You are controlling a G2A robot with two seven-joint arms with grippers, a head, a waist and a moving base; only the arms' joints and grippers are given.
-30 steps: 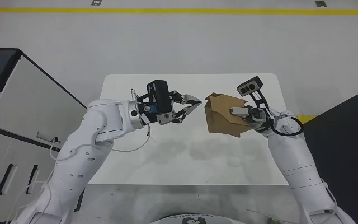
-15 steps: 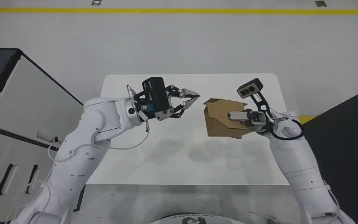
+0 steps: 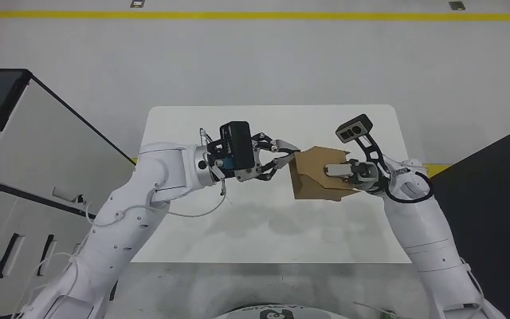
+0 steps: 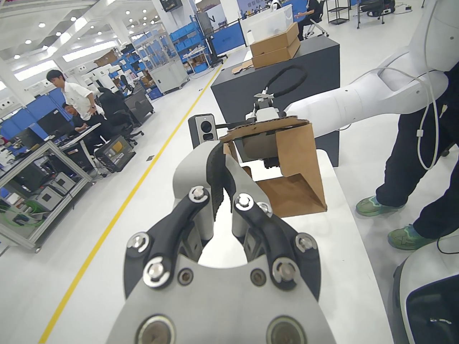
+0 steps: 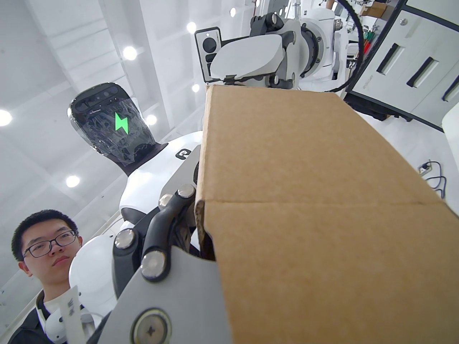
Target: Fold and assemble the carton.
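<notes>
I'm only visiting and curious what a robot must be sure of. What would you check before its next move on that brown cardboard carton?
1. Hold: the right gripper is clamped on a wall of the brown cardboard carton: ok.
2. Contact: the left gripper has its tips at the carton's open end: ok.
3. Pinch: whether the left gripper has cardboard between its fingers: cannot tell.
4. Assembly: the carton's end is folded shut: not ok, it gapes open with the flaps loose.
5. Place: the carton is above the white table: ok.
6. Support: the carton rests on the table: no, it is held up in the air.
</notes>
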